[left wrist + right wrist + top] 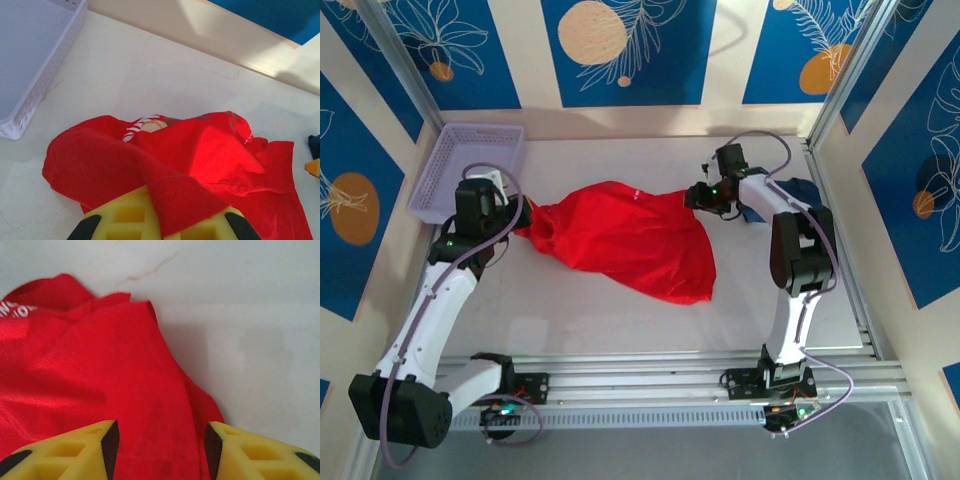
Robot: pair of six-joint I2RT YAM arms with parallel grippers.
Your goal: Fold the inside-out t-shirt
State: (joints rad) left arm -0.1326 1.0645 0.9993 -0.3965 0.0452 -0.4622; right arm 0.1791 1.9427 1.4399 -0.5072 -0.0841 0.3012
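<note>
The inside-out t-shirt [620, 240] is bright red cloth, bunched and spread across the middle of the table. My left gripper [525, 215] is at the shirt's left end, shut on a stitched hem of it. In the left wrist view that hem drapes over the yellow fingers [115, 215] of the left gripper [167, 220], with the rest of the t-shirt [200, 150] lying beyond. My right gripper [698, 197] hovers at the shirt's upper right corner. In the right wrist view the right gripper [157, 445] is open, jaws apart above the t-shirt [100, 365] near its edge.
A lilac mesh basket [470, 165] stands at the back left, its wall [30, 90] close to the shirt's left end. A dark blue garment [798, 188] lies at the back right beside the right arm. Walls close the table on three sides.
</note>
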